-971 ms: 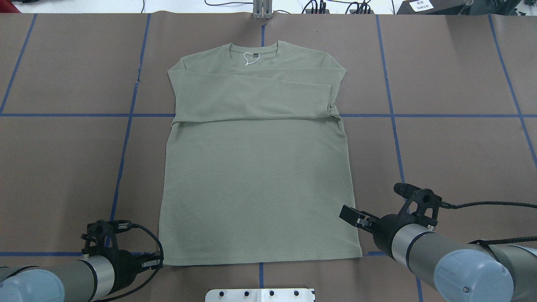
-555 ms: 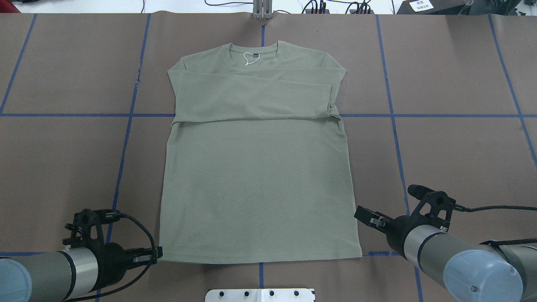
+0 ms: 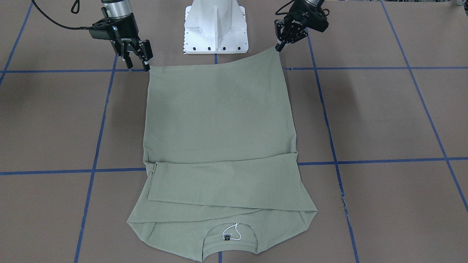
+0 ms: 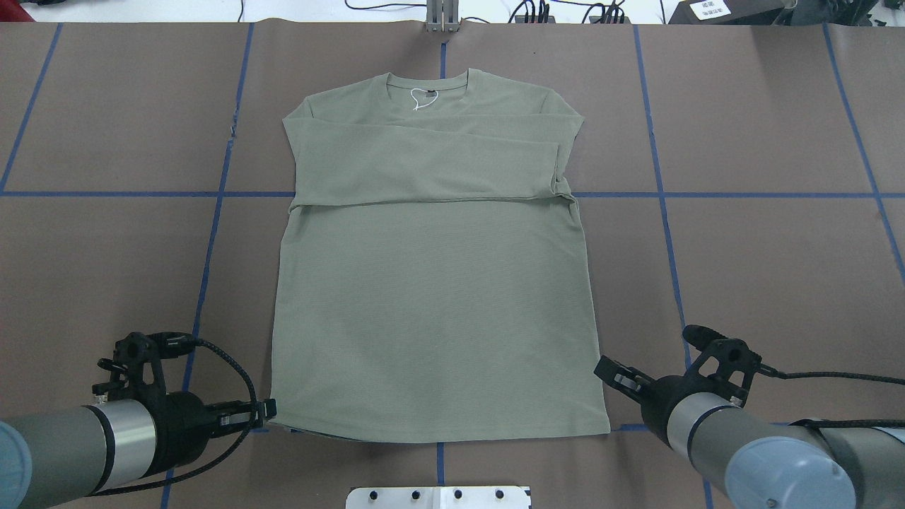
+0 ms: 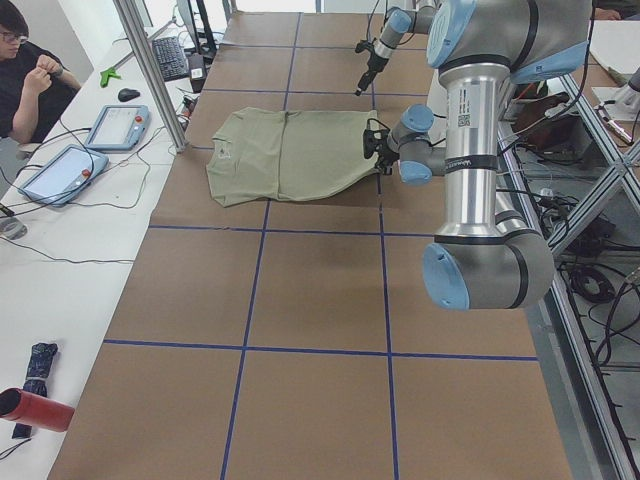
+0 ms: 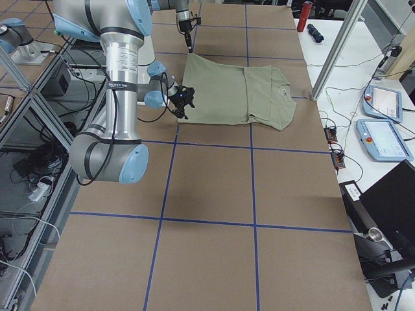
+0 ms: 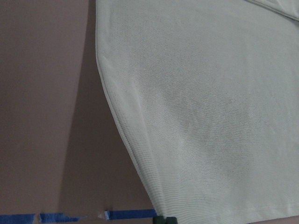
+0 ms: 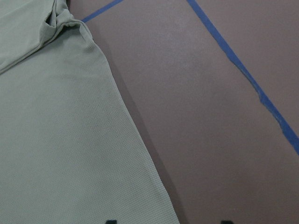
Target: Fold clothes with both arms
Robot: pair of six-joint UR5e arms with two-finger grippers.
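Note:
The clothes are one sage-green shirt (image 4: pixel 431 283) lying flat on the brown table, collar at the far end and both sleeves folded across the chest. My left gripper (image 4: pixel 267 410) is shut on the near-left hem corner, which the front view shows pulled up off the table to the gripper (image 3: pixel 280 45). The left wrist view has the raised cloth (image 7: pixel 210 116) with a shadow under it. My right gripper (image 4: pixel 606 371) stands open just beside the near-right hem corner, apart from it (image 3: pixel 138 60). In the right wrist view the shirt's side edge (image 8: pixel 56 140) runs between its spread fingertips (image 8: pixel 110 221).
The white pedestal base (image 3: pixel 215 27) stands at the near table edge between the arms. Blue tape lines (image 4: pixel 212 233) cross the brown cover. A metal post (image 4: pixel 442 18) rises at the far edge. A person (image 5: pixel 30 70) sits at a side desk with tablets.
My left gripper has risen with the shirt's near-left corner, and that corner now lifts off the table. My right gripper has drawn back and outward from the shirt's right edge.

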